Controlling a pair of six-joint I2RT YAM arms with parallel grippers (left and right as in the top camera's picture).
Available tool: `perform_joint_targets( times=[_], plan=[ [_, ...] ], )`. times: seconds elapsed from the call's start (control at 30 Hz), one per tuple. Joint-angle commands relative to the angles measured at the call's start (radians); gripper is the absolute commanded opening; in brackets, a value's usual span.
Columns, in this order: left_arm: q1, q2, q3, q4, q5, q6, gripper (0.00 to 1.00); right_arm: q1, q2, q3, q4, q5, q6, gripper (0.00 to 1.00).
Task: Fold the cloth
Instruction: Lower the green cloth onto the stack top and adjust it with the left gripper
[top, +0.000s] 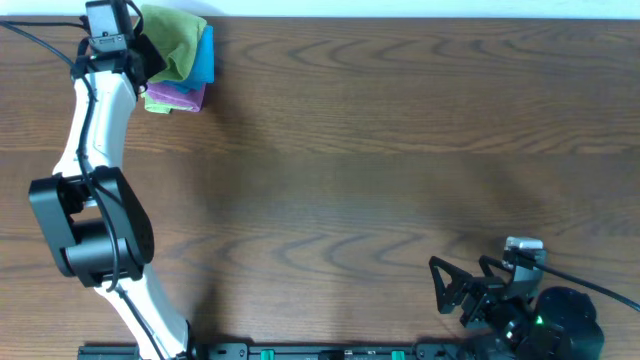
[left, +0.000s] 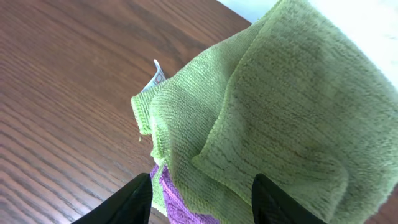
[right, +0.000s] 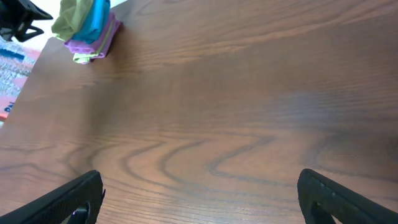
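At the near edge of the worktop (top: 380, 150), on the right, the right fingers (top: 447, 278) hang high and point toward the left side. In the right wrist view these right fingers (right: 68, 199) sit in the two lower corners, spread wide with only bare wood grain between them, holding nothing.

The left arm (top: 95, 130) rises from the near left edge and reaches along that side to the far left corner. There the left fingers (top: 152, 58) hang over a small pile of cloths. From the left wrist camera the left fingers (left: 134, 199) are spread apart, one on each side of the lower frame, with green fabric showing in the gap. Whether their tips touch the fabric I cannot tell from this angle.

The cloth (top: 178, 40) is the light green one on top of that pile, in the far left corner close to the worktop's back edge. It is bunched and rumpled, not laid flat. Close up, the cloth (left: 280, 112) shows overlapping folds, and a small white tag (left: 157, 76) sticks out at its edge over the wood. From the right wrist view the cloth (right: 71, 18) is a small green lump far off.

A bright blue cloth (top: 205, 55) lies just beside and partly under it, on its right. A purple cloth (top: 180, 97) lies beneath both and peeks out under the green (left: 177, 202).
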Motion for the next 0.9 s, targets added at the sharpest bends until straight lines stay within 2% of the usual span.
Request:
perform_joint_targets(
  times=[0.0, 0.13, 0.17, 0.23, 0.27, 0.43, 0.57, 0.87],
  plan=[
    [0.007, -0.026, 0.023, -0.014, -0.011, 0.023, 0.53, -0.008, -0.004, -0.004, -0.002, -0.005, 0.014, 0.99],
    [0.006, -0.042, 0.023, -0.013, -0.009, 0.023, 0.52, -0.008, -0.004, -0.004, -0.002, -0.005, 0.013, 0.99],
    [0.006, -0.043, 0.023, -0.004, 0.0, 0.023, 0.41, -0.008, -0.004, -0.004, -0.002, -0.005, 0.014, 0.99],
    [0.006, -0.044, 0.023, 0.021, 0.048, 0.022, 0.11, -0.008, -0.004, -0.004, -0.002, -0.005, 0.014, 0.99],
    [0.006, -0.044, 0.023, 0.038, 0.08, 0.017, 0.06, -0.008, -0.004, -0.004, -0.002, -0.005, 0.013, 0.99],
    [0.006, -0.032, 0.023, 0.121, 0.101, -0.055, 0.06, -0.008, -0.004, -0.004, -0.002, -0.005, 0.014, 0.99],
    [0.006, 0.001, 0.023, 0.176, 0.117, -0.066, 0.06, -0.008, -0.004, -0.004, -0.002, -0.005, 0.014, 0.99],
    [-0.003, 0.132, 0.023, 0.333, 0.177, -0.159, 0.06, -0.008, -0.004, -0.004, -0.002, -0.005, 0.014, 0.99]
  ],
)
